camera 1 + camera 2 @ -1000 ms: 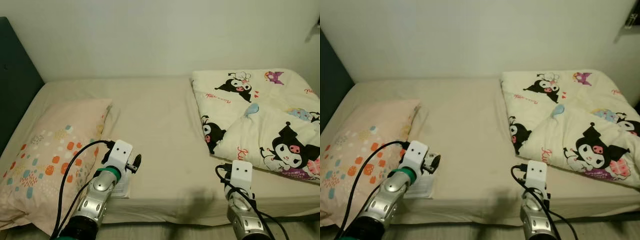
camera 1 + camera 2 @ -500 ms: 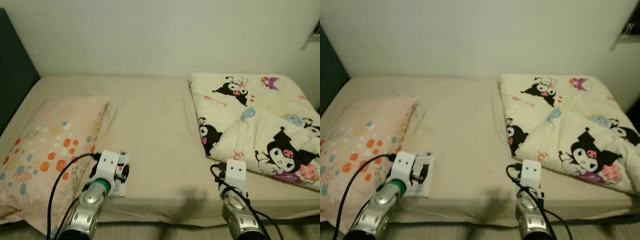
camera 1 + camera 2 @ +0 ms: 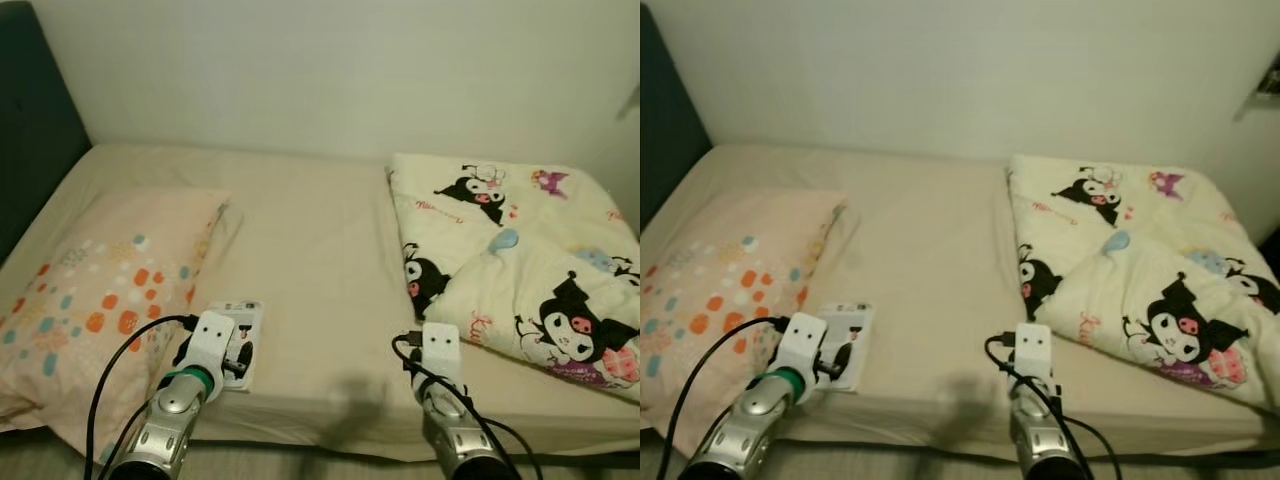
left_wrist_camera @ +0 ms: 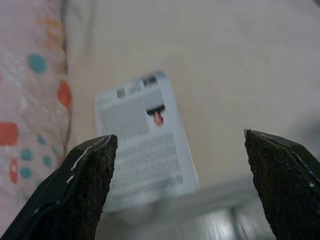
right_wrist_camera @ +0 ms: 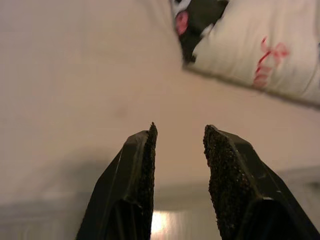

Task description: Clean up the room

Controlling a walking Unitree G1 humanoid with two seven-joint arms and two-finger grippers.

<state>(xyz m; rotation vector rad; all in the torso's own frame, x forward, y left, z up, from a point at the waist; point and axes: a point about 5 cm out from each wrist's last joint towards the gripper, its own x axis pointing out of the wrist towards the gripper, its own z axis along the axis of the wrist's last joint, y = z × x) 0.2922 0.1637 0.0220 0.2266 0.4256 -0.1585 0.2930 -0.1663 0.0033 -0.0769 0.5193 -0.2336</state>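
Left gripper (image 4: 180, 185) fingers wide apart, empty, hovering over the flat white printed book at lower left of the head views, near the front edge of the beige-sheeted bed (image 3: 310, 260). Book lies flat, just beside the peach pillow with coloured dots (image 3: 95, 290); long axis runs front-to-back of the bed, slightly tilted. Left wrist view shows its barcode end pointing away from the gripper, text lines blurred; head views give no print detail. Left silver arm reaches up from bottom left, black cable looping beside it. Right gripper (image 5: 179, 150) fingers a narrow gap apart, empty, over bare sheet at lower centre-right, near the edge of the cream folded blanket with black cartoon characters (image 3: 520, 260). Right arm rises from the bottom edge, wrist pointing forward.
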